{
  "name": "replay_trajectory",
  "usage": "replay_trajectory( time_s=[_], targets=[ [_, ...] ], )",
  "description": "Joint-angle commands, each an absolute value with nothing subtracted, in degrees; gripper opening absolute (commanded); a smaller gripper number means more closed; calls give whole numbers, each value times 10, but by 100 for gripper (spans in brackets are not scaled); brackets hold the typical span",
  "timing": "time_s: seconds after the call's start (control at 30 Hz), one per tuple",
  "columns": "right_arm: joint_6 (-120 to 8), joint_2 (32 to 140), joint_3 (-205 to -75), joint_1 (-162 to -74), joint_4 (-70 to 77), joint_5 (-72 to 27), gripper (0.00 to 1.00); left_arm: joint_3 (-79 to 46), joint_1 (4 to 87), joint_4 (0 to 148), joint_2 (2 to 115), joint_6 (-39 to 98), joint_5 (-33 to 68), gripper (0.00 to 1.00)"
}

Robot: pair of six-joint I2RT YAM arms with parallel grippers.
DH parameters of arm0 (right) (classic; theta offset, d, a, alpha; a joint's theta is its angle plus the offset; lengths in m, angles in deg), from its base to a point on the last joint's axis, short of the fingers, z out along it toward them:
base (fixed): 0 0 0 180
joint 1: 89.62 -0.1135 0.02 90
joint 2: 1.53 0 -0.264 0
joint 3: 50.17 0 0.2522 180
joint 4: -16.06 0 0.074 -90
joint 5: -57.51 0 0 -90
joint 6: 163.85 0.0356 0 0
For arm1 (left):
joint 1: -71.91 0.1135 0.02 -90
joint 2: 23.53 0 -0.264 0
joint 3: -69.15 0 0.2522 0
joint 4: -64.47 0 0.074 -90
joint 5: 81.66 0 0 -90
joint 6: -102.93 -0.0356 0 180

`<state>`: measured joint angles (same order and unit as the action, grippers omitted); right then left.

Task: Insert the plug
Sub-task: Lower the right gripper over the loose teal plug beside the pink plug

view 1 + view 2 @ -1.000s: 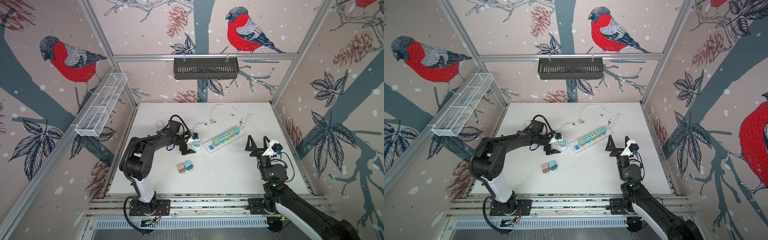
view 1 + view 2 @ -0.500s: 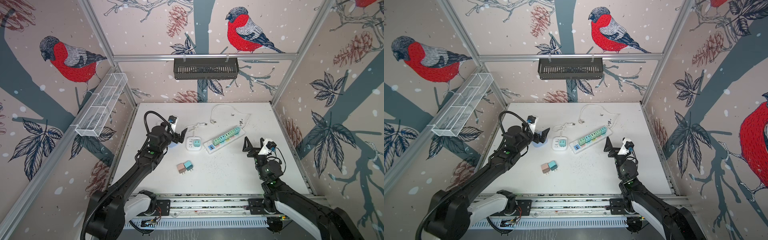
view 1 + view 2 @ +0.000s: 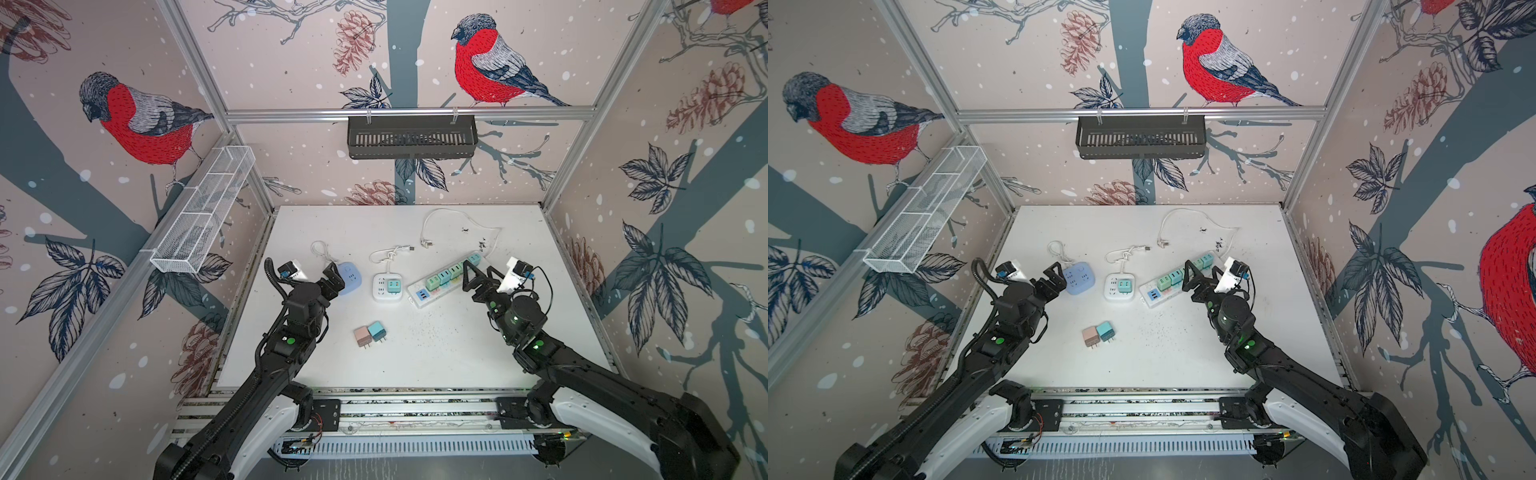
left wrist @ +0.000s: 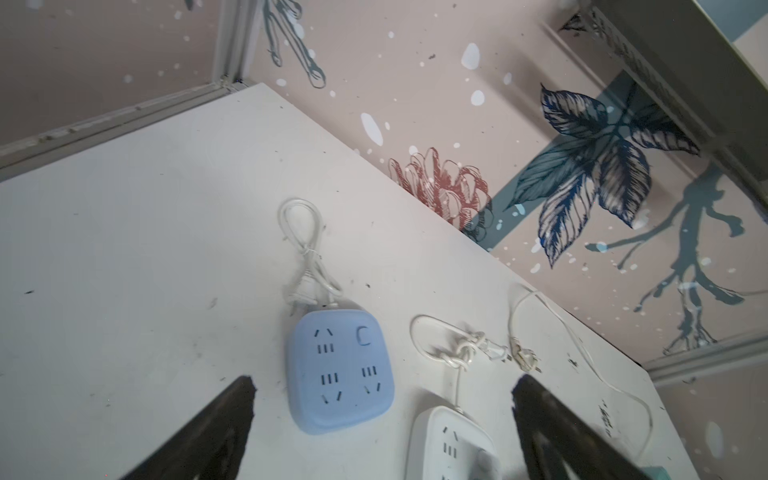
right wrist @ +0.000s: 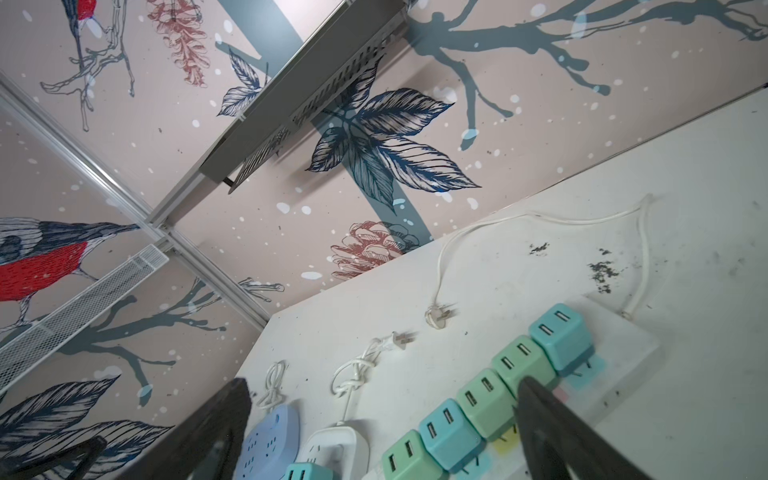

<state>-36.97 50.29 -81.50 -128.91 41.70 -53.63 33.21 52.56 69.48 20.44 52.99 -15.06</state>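
smoothly rounded white plastic socket [image 3: 380,293]

You've got a white table [image 3: 457,357] with dark specks. The square socket block [image 3: 350,277] is pale blue. The socket cube [image 3: 381,293] is white, and the seated plug [image 3: 393,285] is teal. The power strip [image 5: 623,353] is white with pastel patches, and its plug row [image 5: 486,399] mixes teal and mint green. Loose pair: pink plug [image 3: 362,335], teal plug [image 3: 376,330]. Cords [image 5: 439,270] are white. The walls [image 3: 291,62] are beige-pink paper with red-breasted grey birds, brown pine cones, navy leaves, slate branches and white flecks. The back basket [image 3: 411,137] is black and the mesh tray [image 3: 203,216] is white.
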Motion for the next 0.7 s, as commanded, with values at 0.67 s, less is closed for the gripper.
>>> replay_trajectory(
  time_s=[0.67],
  targets=[
    [-511, 944, -1072, -1514, 256, -502, 74, 415, 525, 625, 267, 475, -239, 96]
  ],
)
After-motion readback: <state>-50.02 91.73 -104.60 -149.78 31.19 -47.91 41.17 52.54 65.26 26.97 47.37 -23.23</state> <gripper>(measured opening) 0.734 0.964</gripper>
